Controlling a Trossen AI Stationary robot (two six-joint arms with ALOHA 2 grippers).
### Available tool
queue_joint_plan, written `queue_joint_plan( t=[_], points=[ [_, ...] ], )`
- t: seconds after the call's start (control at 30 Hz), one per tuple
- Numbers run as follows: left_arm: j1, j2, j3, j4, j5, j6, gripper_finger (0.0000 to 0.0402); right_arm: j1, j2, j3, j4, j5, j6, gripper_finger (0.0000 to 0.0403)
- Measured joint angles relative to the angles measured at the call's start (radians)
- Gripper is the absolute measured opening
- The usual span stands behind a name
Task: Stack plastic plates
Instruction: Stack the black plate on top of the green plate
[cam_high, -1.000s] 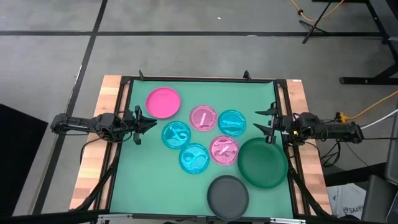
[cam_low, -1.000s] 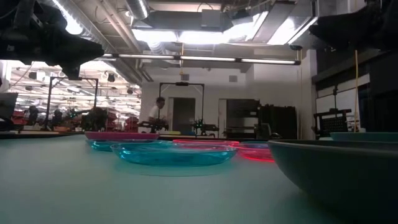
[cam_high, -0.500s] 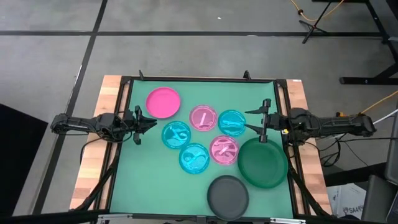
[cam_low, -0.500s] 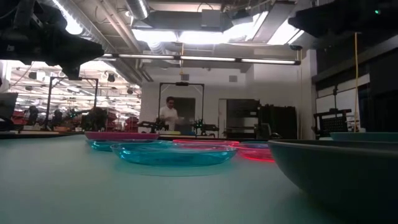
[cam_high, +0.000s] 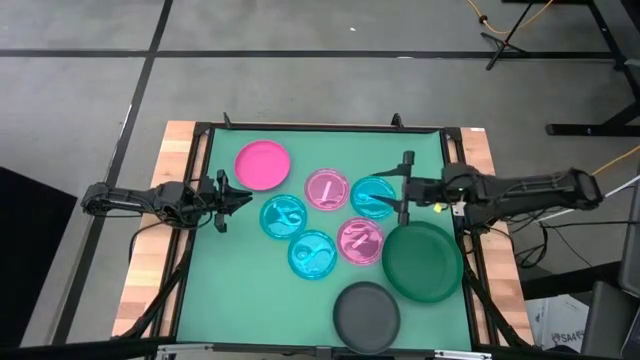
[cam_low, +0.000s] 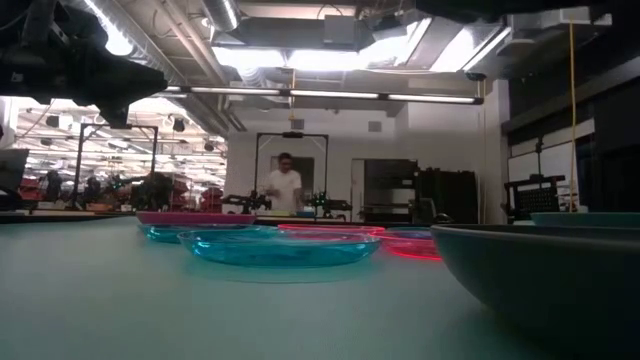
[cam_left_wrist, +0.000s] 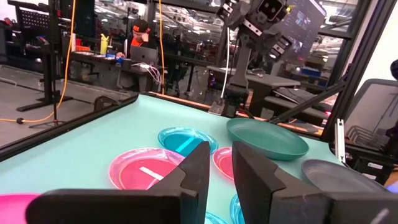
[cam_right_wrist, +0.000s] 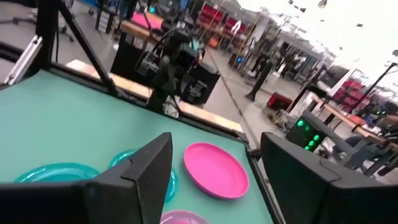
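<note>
Eight plates lie flat on the green mat. They are a hot pink plate (cam_high: 263, 164), two translucent pink plates (cam_high: 327, 189) (cam_high: 360, 240), three cyan plates (cam_high: 373, 196) (cam_high: 283, 216) (cam_high: 312, 254), a large dark green plate (cam_high: 423, 262) and a dark grey plate (cam_high: 366, 315). My right gripper (cam_high: 405, 189) (cam_right_wrist: 216, 149) is wide open above the right rim of the far-right cyan plate and touches nothing. My left gripper (cam_high: 240, 198) (cam_left_wrist: 221, 149) waits at the mat's left edge, its fingers a narrow gap apart.
A black frame (cam_high: 320, 128) borders the mat, with wooden table strips (cam_high: 150, 250) outside it. The dark grey plate (cam_low: 550, 270) fills the near right of the low view. A person (cam_low: 285, 185) stands in the room beyond the table. The right arm (cam_left_wrist: 249, 37) shows in the left wrist view.
My right gripper has moved from the mat's right edge toward the table's left, out over the far-right cyan plate's rim. The plates have stayed put. The person in the room behind has walked to the right.
</note>
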Motion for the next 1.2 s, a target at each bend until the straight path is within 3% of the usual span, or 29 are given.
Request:
queue_joint_plan(
  t=[0.3,0.6,1.2],
  points=[
    [0.0,0.0,0.0,0.0,0.0,0.0,0.0062,0.001,0.195,0.202,-0.149,-0.118,-0.025,0.0239],
    [0.0,0.0,0.0,-0.001,-0.001,0.0,0.0062,0.013,0.348,0.283,-0.151,-0.267,-0.056,0.0239],
    [0.0,0.0,0.0,-0.001,0.0,0.0,0.0062,0.275,0.49,0.325,-0.158,-0.259,-0.13,0.0239]
  ],
)
